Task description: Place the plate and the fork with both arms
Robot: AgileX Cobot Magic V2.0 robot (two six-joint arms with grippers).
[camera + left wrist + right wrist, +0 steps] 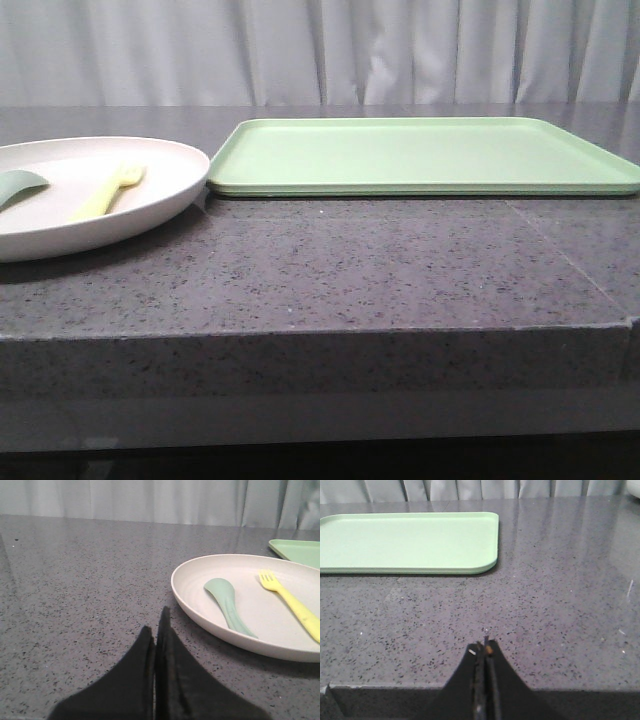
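Cream plate (pixel 260 625) beside closed left fingers (pixel 150 650)

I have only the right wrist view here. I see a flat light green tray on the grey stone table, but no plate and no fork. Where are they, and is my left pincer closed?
Observer: The large round cream-white plate sits on the table beside the flat light green tray, on the robot's left.
Operator: And the fork?
Observer: The small pale yellow plastic fork lies inside the plate, next to a small grey-green spoon-like piece.
Operator: The left pincer?
Observer: The left pincer is shut and empty, near the plate's rim without touching it.
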